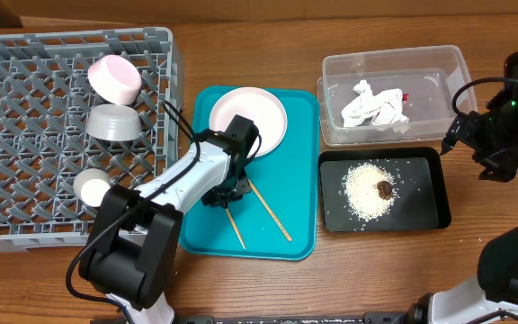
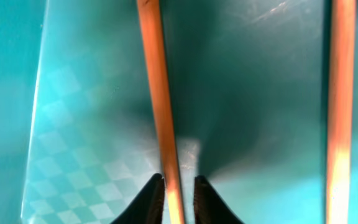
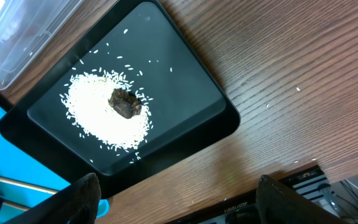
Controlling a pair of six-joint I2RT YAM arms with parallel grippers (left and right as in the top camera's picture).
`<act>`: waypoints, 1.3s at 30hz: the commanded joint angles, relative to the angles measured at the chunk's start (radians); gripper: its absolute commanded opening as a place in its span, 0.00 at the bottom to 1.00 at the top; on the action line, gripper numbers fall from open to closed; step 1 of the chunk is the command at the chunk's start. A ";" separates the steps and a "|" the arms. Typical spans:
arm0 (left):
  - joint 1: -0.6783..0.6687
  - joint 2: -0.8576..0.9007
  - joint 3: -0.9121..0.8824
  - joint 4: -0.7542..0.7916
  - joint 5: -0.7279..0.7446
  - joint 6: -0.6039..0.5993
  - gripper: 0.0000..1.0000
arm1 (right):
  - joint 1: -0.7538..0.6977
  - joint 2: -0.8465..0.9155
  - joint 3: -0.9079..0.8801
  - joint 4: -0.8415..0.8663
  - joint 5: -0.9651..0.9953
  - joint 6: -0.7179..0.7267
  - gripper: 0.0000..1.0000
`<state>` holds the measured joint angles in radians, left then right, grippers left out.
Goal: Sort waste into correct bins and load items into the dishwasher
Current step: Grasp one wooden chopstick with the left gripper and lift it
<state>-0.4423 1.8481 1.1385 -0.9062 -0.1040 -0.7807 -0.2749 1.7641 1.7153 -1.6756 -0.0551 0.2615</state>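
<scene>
My left gripper [image 1: 228,193] is down on the teal tray [image 1: 299,117], its fingers [image 2: 178,190] closed narrowly round one wooden chopstick [image 2: 159,93] that lies flat. The second chopstick [image 2: 340,99] lies beside it [image 1: 270,212]. The white plate [image 1: 248,120] sits at the tray's far end. The grey rack [image 1: 25,63] holds the pink bowl [image 1: 115,78], grey bowl [image 1: 113,122] and white cup [image 1: 91,186]. The clear tub [image 1: 439,63] holds the napkin [image 1: 374,104] and red wrapper [image 1: 405,97]. The black tray [image 1: 425,193] holds rice [image 3: 101,115] and brown bits [image 3: 125,103]. My right gripper [image 3: 185,205] is open and empty.
The right arm [image 1: 497,135] hovers over bare wooden table to the right of the tub and black tray. The left arm reaches across the gap between rack and teal tray. The table's front edge shows in the right wrist view [image 3: 278,186].
</scene>
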 commanded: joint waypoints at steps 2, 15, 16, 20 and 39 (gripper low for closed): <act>0.007 0.011 -0.004 -0.021 -0.024 0.000 0.32 | 0.000 -0.036 0.003 0.001 -0.002 0.000 0.82; 0.012 0.013 -0.026 0.057 0.046 0.198 0.38 | 0.000 -0.036 0.003 0.005 -0.002 0.000 0.82; 0.012 0.013 -0.026 0.057 0.046 0.198 0.38 | 0.000 -0.036 0.003 0.005 -0.002 0.000 0.82; 0.012 0.013 -0.026 0.054 0.046 0.198 0.39 | 0.000 -0.036 0.003 0.004 -0.002 0.000 0.82; 0.012 0.017 -0.078 0.072 0.016 0.204 0.22 | 0.000 -0.036 0.003 0.001 -0.002 0.000 0.82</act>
<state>-0.4362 1.8454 1.1053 -0.8291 -0.0654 -0.5911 -0.2749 1.7641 1.7153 -1.6760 -0.0551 0.2611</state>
